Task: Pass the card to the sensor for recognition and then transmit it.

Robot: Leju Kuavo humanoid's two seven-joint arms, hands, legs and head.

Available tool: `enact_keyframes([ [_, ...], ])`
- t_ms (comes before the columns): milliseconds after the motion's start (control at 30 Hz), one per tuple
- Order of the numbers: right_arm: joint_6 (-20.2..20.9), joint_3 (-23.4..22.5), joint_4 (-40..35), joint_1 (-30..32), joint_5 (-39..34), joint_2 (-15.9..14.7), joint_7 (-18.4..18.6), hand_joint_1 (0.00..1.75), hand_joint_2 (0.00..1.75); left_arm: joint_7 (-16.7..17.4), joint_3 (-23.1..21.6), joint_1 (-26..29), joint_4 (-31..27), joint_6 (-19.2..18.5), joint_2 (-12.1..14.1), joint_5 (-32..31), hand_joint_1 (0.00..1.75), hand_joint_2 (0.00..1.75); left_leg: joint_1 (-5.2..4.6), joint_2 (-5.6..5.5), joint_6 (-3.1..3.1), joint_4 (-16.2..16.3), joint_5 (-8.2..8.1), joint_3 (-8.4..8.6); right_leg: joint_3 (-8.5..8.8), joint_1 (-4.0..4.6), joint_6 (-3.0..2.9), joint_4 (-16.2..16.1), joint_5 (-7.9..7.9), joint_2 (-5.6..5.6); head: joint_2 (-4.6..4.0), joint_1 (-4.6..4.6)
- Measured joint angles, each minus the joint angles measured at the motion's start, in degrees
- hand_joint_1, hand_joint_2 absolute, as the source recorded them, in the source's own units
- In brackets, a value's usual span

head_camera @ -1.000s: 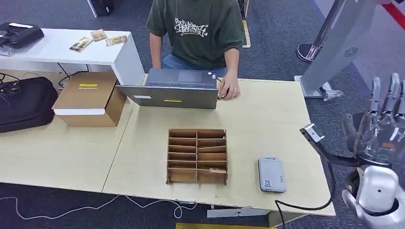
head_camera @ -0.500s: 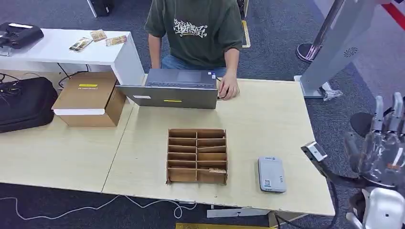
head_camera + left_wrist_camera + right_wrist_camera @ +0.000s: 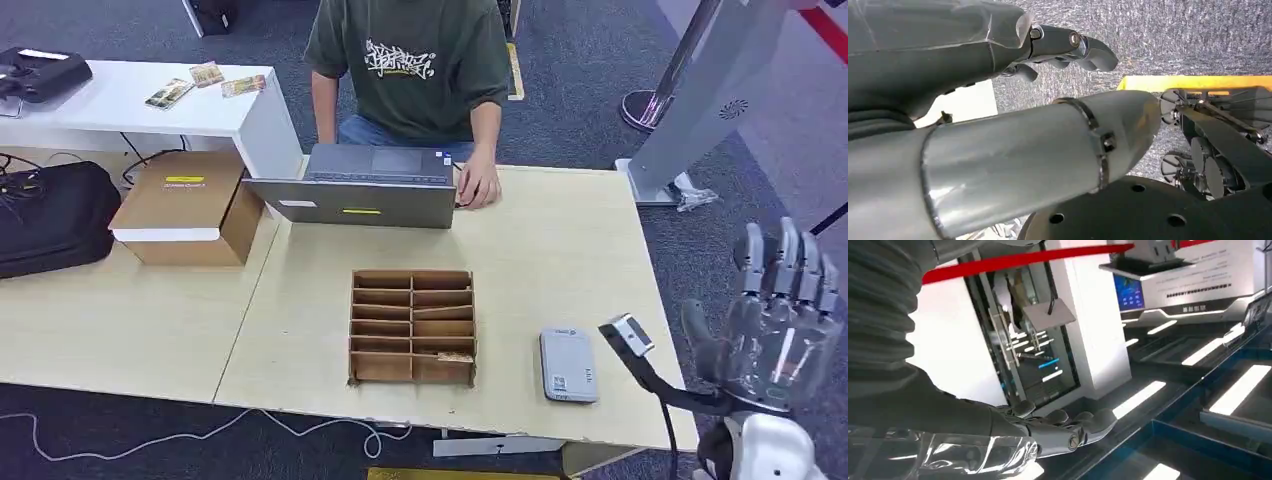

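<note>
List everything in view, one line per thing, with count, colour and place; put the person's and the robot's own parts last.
Wooden organiser: one, brown, many compartments, middle of the near table.
Card: one, lying in a lower right compartment of the organiser.
Sensor: one, grey, flat on the table right of the organiser.
Laptop: one, grey, far edge of the table.
Cardboard box: one, brown, left of the laptop.
Bag: one, black, far left.
White table: one, behind, bearing small cards.
Person: one, green shirt, behind the laptop, a hand beside it.
Right hand: silver, raised right of the table, empty, fingers apart.
Left hand: hanging over grey carpet, empty.
</note>
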Motion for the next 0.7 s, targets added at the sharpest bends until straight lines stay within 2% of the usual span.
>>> enact_keyframes([
  [233, 3.8, 4.7, -1.1, -2.1, 0.0, 3.6, 0.1, 0.00, 1.75, -0.2, 0.0, 0.1, 0.1, 0.0, -0.3, 1.4, 0.00, 0.00, 0.01, -0.01, 0.00, 0.0, 0.00, 0.00, 0.00, 0.01, 0.00, 0.0, 0.00, 0.01, 0.00, 0.02],
  [433, 4.7, 8.4, -0.8, -3.8, 0.0, 6.2, 0.1, 0.00, 1.75, -0.2, 0.0, 0.1, 0.1, 0.0, -0.3, 1.4, 0.00, 0.00, 0.01, -0.01, 0.00, 0.0, 0.00, -0.02, 0.00, 0.01, -0.01, 0.0, -0.01, 0.00, 0.00, 0.02],
  [700, 6.5, 12.7, 0.4, -5.7, 0.0, 7.8, 0.1, 0.00, 1.75, 0.0, 0.0, 0.0, 0.1, -0.3, -0.2, 1.4, 0.00, 0.00, 0.01, -0.02, 0.00, 0.0, 0.00, 0.01, -0.01, 0.01, -0.01, 0.0, -0.01, -0.01, 0.00, 0.02],
])
